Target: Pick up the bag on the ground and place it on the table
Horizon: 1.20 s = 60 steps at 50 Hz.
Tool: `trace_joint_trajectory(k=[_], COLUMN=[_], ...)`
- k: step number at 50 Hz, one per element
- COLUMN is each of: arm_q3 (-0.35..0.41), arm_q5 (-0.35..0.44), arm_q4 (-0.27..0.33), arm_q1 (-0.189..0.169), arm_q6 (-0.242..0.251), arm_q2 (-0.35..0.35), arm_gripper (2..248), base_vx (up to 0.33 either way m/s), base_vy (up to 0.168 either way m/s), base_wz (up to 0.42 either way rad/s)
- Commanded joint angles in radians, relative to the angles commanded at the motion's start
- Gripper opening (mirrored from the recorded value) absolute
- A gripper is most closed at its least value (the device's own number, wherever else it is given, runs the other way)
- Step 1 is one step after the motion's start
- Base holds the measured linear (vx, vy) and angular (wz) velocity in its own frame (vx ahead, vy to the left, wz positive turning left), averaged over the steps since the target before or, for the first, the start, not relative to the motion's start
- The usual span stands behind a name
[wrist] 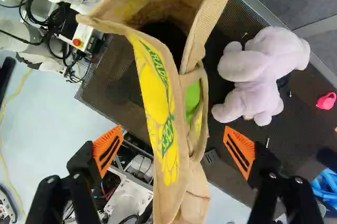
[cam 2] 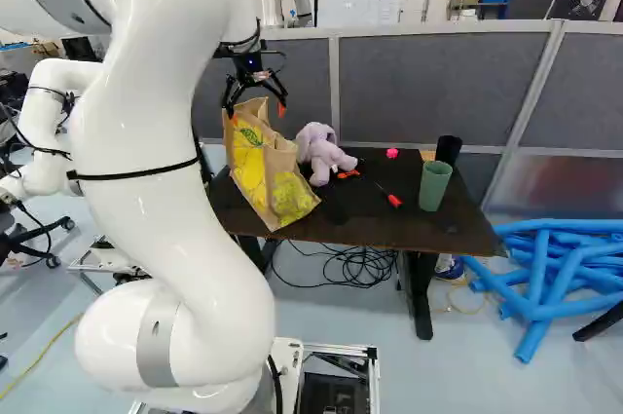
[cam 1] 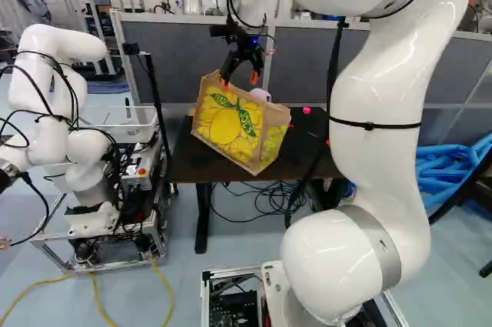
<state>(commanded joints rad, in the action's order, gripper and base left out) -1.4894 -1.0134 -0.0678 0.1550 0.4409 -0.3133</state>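
In the left base view, I see the bag (cam 1: 238,123) at one end of the bench (cam 1: 184,159), tilted, its broad printed face turned towards my base. My fingers (cam 1: 254,78) are spread wide at its upper edge, pinching nothing. This view shows the print best, but the bag covers most of the plush toy. Another robot (cam 1: 52,108) stands off to the left.

The right base view gives me the bag's narrow side, and the plush toy (cam 2: 326,153) comes clear, just beside it on the bench. Farther along I can make out a green cup (cam 2: 434,186) and a red-handled screwdriver (cam 2: 393,200). The bag's lower corner comes right to the bench's near edge; I can't tell whether its whole base is supported.

The wrist view settles the relation that matters: the bag runs lengthwise between my fingers, its long axis across their closing line, its open mouth ahead of them. I judge the placing nearly done, so the next move calls for backing straight up along that gap. Sideways drift could catch the handle (wrist: 201,145) or tip the bag off the edge.
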Motion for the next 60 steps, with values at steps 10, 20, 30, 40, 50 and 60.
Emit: trace_joint_trajectory(k=[10, 20, 30, 40, 50, 60], arm_q3=[-0.007, -0.01, -0.015, -0.018, -0.018, -0.018], arm_q5=[-0.051, -0.099, -0.131, -0.136, -0.136, -0.136], arm_q4=[0.0, 0.0, 0.0, 0.0, 0.0, 0.0], arm_q1=[0.0, 0.0, 0.0, 0.0, 0.0, 0.0], arm_q6=[0.0, 0.0, 0.0, 0.0, 0.0, 0.0], arm_q2=[0.021, 0.044, 0.067, 0.079, 0.08, 0.08], arm_gripper=[247, 247, 247, 247, 247, 247], base_vx=[0.0, 0.0, 0.0, 0.0, 0.0, 0.0], base_vy=[0.0, 0.0, 0.0, 0.0, 0.0, -0.004], base_wz=[0.0, 0.0, 0.0, 0.0, 0.0, 0.029])
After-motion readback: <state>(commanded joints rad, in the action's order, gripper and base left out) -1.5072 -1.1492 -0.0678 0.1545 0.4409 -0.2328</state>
